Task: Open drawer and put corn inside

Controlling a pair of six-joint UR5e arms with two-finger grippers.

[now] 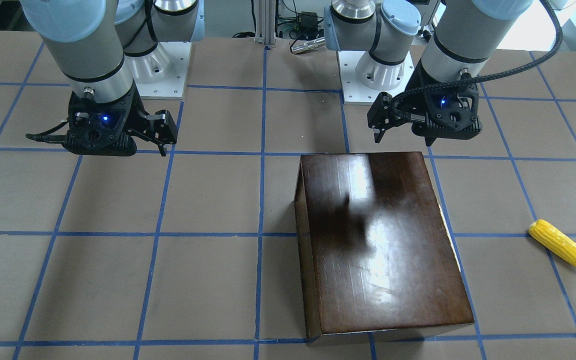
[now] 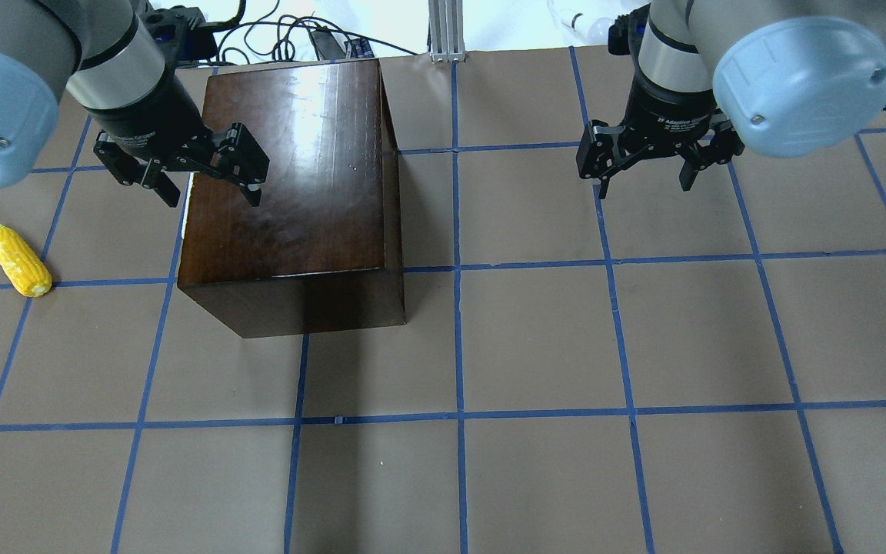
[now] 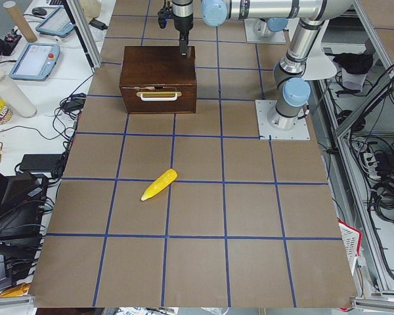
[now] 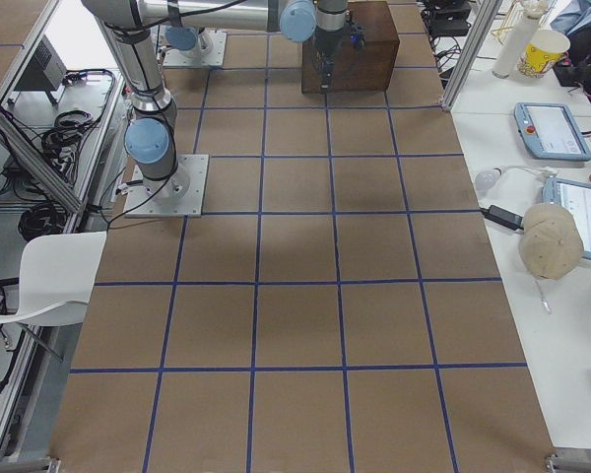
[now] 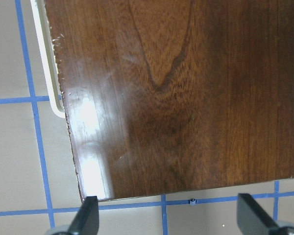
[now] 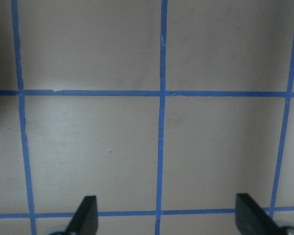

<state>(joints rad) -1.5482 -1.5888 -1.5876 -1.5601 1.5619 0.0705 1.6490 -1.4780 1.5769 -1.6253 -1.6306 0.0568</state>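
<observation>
The glossy dark-brown box [image 2: 297,177] stands on the table left of centre. Its drawer [image 3: 159,104] is shut; the front panel with a pale handle [image 3: 159,96] faces the robot's left. The handle also shows in the left wrist view [image 5: 45,63]. The yellow corn [image 2: 20,259] lies on the table left of the box, apart from it; it also shows in the front-facing view [image 1: 564,247]. My left gripper [image 2: 212,191] is open and empty, hovering over the box's top near the drawer-side edge [image 5: 169,226]. My right gripper [image 2: 643,182] is open and empty above bare table [image 6: 164,226].
The table [image 2: 535,338] is brown with a grid of blue tape lines. The arm bases [image 1: 160,65] stand at the robot's edge. Cables and equipment lie beyond the table's far edge [image 2: 289,42].
</observation>
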